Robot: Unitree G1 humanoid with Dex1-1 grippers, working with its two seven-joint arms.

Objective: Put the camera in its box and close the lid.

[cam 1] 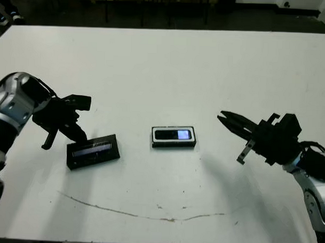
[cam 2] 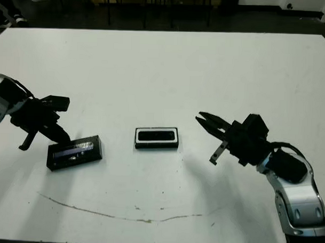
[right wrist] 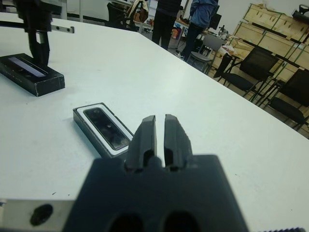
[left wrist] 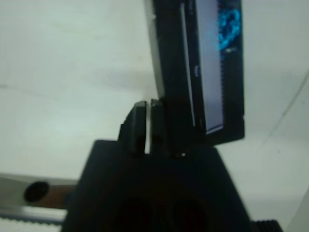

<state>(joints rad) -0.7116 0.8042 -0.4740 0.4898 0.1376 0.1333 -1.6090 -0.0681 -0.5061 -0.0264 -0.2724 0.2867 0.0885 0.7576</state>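
Camera (cam 1: 173, 134) is lying in box (cam 1: 173, 144), mid-table; lid (cam 1: 93, 151) is resting beside left gripper (cam 1: 71, 130), fingers together, empty; right gripper (cam 1: 226, 121) pinched, empty; grasp lid by long edges, keep level.

White bench (cam 1: 170, 63) fills the view, bare across the far half, and a thin brownish scuff line (cam 1: 143, 212) curves along the near edge. Beyond it, people (right wrist: 200, 17) stand by dark chairs (right wrist: 244, 72), with what look like wooden crates (right wrist: 277, 21) stacked behind.
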